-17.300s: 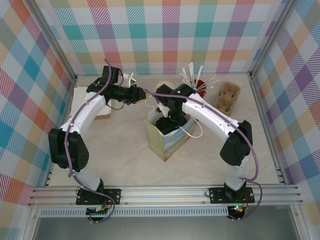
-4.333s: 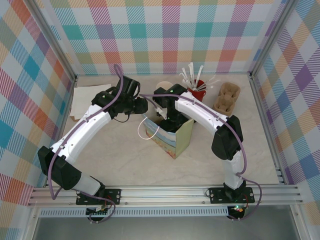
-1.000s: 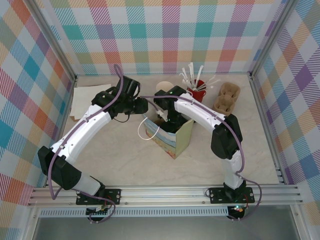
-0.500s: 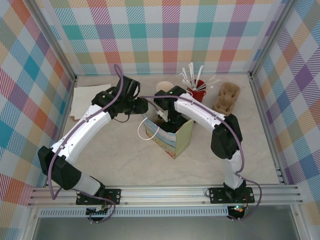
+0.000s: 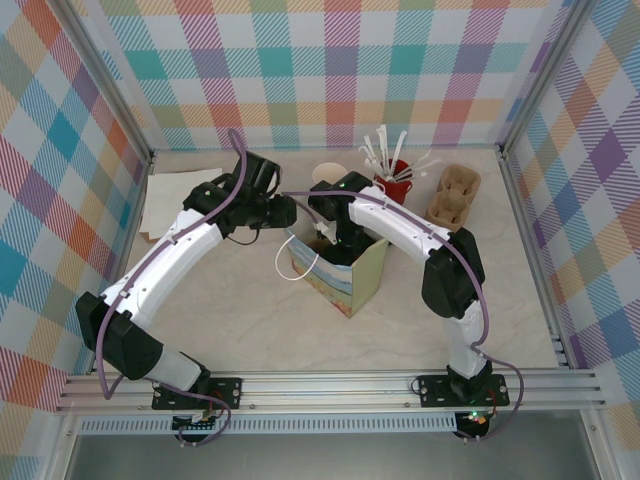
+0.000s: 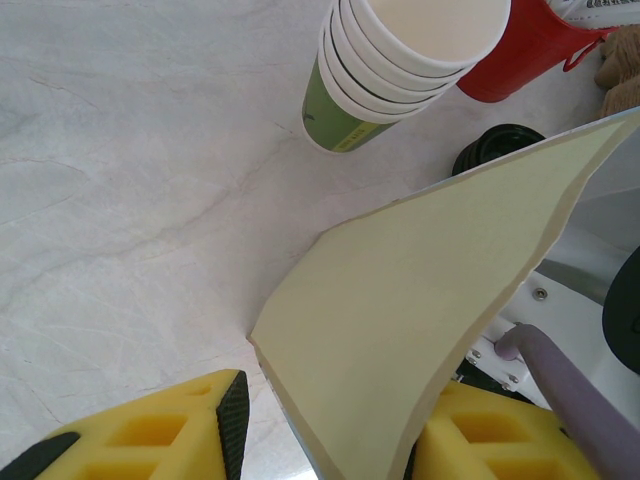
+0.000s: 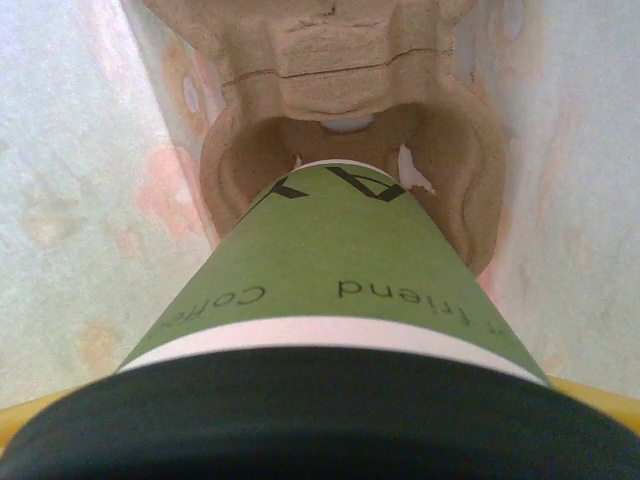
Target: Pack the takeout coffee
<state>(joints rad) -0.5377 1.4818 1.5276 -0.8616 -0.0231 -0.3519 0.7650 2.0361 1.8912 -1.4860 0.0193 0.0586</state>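
Placing step: right gripper clamps the black-lidded green-and-cream paper cup over the brown pulp carrier's well — next, I'd say, seat squarely, release — left gripper's hold unclear.

My 2 yellow fingers straddle a pale yellow paper bag wall (a gap shows at the left one). Beyond, on the white marbled tabletop, stand stacked cream-and-green paper cups, a red cup and a round black lid.

takeout coffee in carrier well inside paper bag, cup stack behind bag
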